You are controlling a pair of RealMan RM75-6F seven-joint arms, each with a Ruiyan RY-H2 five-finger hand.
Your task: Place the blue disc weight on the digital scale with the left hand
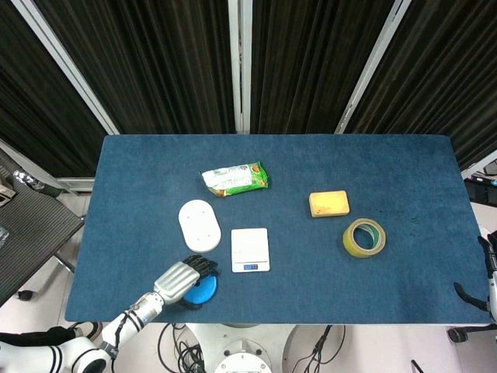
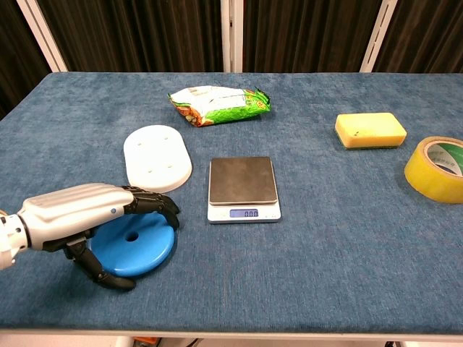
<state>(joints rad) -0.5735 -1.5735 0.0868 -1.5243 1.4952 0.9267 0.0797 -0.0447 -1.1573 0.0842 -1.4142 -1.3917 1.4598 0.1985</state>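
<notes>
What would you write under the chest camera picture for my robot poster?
The left hand curls over the blue disc beside the scale.

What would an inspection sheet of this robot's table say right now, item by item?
Surface: blue felt-covered table.
Job's things: blue disc weight beside small digital scale, platform bare.
Clutter: white oval plate, green snack packet, yellow sponge, yellow tape roll.
Robot hands: left robot hand arched over the disc, fingers curled at its rim; right raised at the right edge.
Cables: some beneath table's front edge.
Surroundings: black curtains.
</notes>
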